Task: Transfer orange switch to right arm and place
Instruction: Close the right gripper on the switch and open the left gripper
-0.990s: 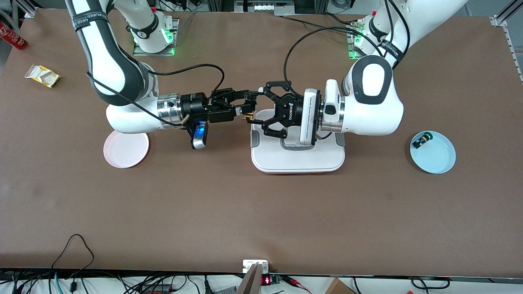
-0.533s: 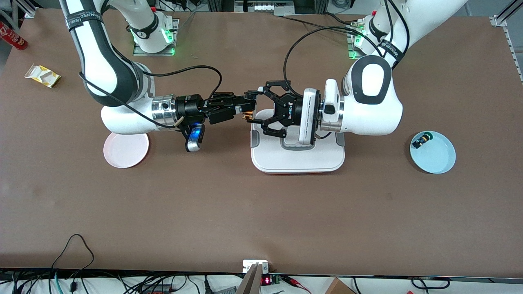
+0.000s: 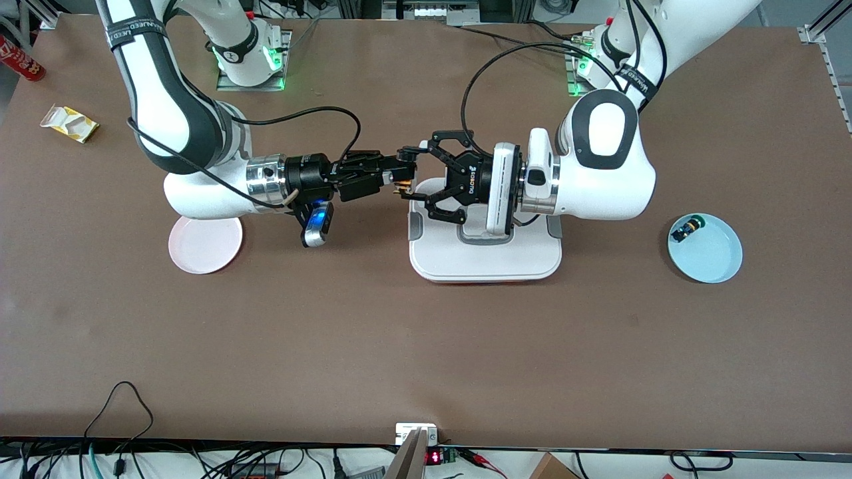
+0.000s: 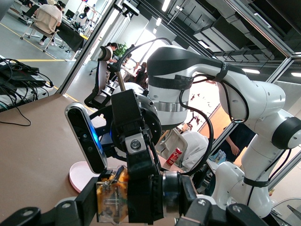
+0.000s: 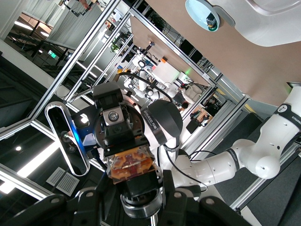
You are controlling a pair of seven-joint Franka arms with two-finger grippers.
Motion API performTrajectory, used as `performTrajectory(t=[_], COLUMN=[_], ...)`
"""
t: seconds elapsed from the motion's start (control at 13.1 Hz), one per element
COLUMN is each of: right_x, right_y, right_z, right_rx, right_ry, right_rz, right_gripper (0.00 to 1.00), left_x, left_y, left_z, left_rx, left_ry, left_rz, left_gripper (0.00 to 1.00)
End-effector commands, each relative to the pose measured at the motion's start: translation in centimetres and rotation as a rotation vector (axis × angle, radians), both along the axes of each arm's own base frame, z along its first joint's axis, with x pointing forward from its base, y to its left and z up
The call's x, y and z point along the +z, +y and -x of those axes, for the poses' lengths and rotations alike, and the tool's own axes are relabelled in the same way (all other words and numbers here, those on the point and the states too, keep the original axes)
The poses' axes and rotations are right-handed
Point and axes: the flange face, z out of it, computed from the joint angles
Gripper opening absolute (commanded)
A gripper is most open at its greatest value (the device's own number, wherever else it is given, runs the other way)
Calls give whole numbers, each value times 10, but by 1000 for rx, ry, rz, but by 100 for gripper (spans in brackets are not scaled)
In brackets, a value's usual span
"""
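The orange switch [image 3: 401,187] hangs in the air between the two grippers, over the edge of the white tray [image 3: 486,263] that faces the right arm's end. My left gripper [image 3: 408,175] is shut on it; in the left wrist view the switch [image 4: 113,202] lies across my left gripper [image 4: 141,209], orange-tan block at one end, silver ring at the other. My right gripper [image 3: 394,177] meets it head-on and is also shut on the switch. In the right wrist view my right gripper [image 5: 139,200] clamps the black body under the orange block [image 5: 131,167].
A pink plate [image 3: 205,244] lies under the right forearm. At the left arm's end a light blue plate [image 3: 709,256] holds a black part with a green-yellow tip [image 3: 685,230]. A yellow packet [image 3: 69,124] and a red can [image 3: 20,58] sit at the right arm's end.
A second ago my right gripper's fingers stood apart around the switch; they have closed on it and the wrist has turned a little. The left gripper has kept its hold and barely moved.
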Motion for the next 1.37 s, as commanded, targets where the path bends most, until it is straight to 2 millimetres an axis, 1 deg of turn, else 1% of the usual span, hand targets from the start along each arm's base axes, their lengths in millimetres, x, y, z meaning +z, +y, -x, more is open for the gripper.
performTrajectory(t=[0.0, 0.08, 0.23, 0.53, 0.61, 0.69, 0.76, 0.84, 0.99, 1.07, 1.29], right_x=[-1, -2, -2, -3, -4, -5, -8, -11, -15, -19, -32], right_y=[-5, -6, -7, -10, -16, -24, -29, -39, -54, -67, -105], right_z=[2, 2, 2, 0, -2, -6, -7, -10, -9, -11, -8], right_rx=[8, 8, 7, 5, 0, -5, -3, 2, 57, 83, 202], right_ry=[-27, -27, -26, -33, -34, -33, -33, -45, -71, -101, -201], right_rz=[-9, -9, -7, -5, -1, -1, 12, 43, 93, 117, 216], right_gripper=[25, 25, 25, 24, 23, 23, 23, 23, 23, 23, 24], left_x=[12, 12, 12, 16, 23, 28, 37, 44, 53, 57, 73], left_y=[6, 7, 7, 7, 11, 19, 21, 32, 40, 44, 79], left_z=[-2, -3, -3, -2, -3, -5, -3, -5, -5, -6, -11], left_rx=[21, 21, 16, 16, 23, 25, 9, 8, -33, -50, -144], left_ry=[-24, -30, -69, -62, -66, -60, -49, -10, 44, 64, 156], left_rz=[28, 26, 27, 27, 25, 25, 28, 24, -10, -26, -132], left_gripper=[69, 100, 100, 100, 100, 100, 100, 100, 100, 100, 100])
